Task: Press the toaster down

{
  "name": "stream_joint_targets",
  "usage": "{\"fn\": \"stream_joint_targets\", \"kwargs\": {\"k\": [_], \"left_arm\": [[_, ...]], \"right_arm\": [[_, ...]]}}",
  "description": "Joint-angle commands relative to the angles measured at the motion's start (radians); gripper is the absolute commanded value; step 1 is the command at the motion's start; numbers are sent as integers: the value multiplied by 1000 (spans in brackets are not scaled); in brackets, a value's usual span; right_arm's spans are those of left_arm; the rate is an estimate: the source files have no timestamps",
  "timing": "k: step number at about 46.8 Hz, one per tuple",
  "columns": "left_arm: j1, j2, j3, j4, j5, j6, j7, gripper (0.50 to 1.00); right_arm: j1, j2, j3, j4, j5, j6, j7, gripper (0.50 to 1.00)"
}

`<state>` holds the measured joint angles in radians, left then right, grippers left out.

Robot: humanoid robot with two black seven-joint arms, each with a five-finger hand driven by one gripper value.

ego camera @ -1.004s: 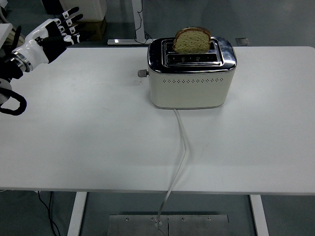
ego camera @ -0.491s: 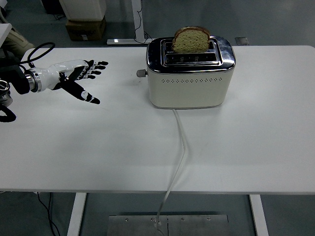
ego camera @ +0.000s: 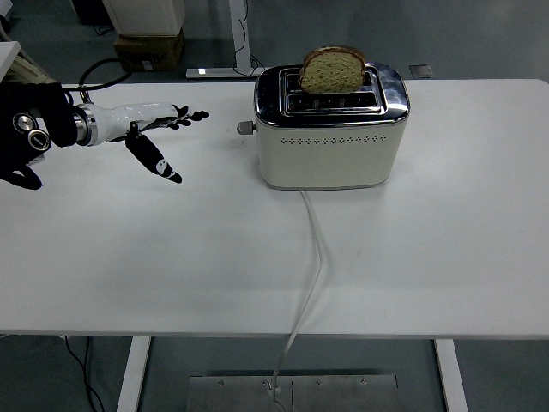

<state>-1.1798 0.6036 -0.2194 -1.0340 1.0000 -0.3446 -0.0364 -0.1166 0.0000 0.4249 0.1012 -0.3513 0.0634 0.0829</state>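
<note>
A cream and chrome toaster (ego camera: 330, 129) stands at the back middle of the white table (ego camera: 171, 257). A slice of brown bread (ego camera: 333, 70) sticks up out of its rear slot. The lever knob (ego camera: 247, 128) juts from the toaster's left end and sits high. My left hand (ego camera: 159, 129) reaches in from the left over the table, flat, fingers spread and pointing right, thumb hanging down. Its fingertips (ego camera: 199, 114) are a short gap left of the knob, touching nothing. The right arm is out of view.
The toaster's white cord (ego camera: 316, 257) runs from its front toward the table's near edge and drops to the floor. A cardboard box (ego camera: 147, 47) and table legs stand on the floor beyond the far edge.
My left hand has come down from the far left corner and moved right toward the toaster's lever, turning flatter. The toaster and bread have not moved.
</note>
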Motion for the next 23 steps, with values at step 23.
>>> {"fn": "stream_joint_targets", "kwargs": {"k": [23], "left_arm": [[0, -45, 18, 38, 0, 4, 10, 1000]], "right_arm": [[0, 0, 0, 0, 0, -1, 0, 998]]}}
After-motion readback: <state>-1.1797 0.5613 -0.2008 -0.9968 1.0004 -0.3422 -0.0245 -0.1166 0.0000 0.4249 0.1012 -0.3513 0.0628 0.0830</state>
